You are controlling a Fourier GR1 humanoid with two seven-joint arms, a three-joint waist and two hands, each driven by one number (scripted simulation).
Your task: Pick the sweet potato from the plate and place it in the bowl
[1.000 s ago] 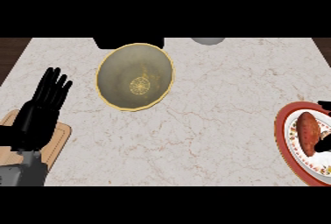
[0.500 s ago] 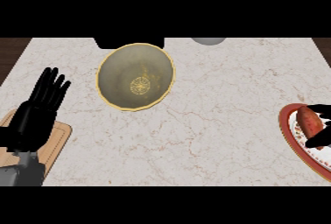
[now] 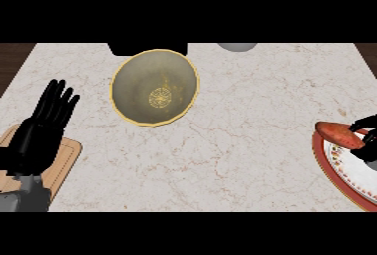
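At the tabletop's right edge the potato (image 3: pixel 340 135) hangs over the left rim of the plate (image 3: pixel 333 167), its left end pointing out over the bare marble. Its right end sits inside the right hand (image 3: pixel 368 150), with dark fingers (image 3: pixel 366 122) showing on the far side and on the near side of it. Half a second ago the potato was further right, over the plate's left part; it now sits nearer the rim, and the hand has come left with it. The fingers are curled close round the potato's right end and hold it; most of the hand is cut off by the view's edge. At the left edge the left hand (image 3: pixel 43 130) rests open, fingers straight and pointing away, over a wooden board (image 3: pixel 68 160). Near the far edge, left of centre, stands the bowl (image 3: pixel 154 87), well apart from the potato.
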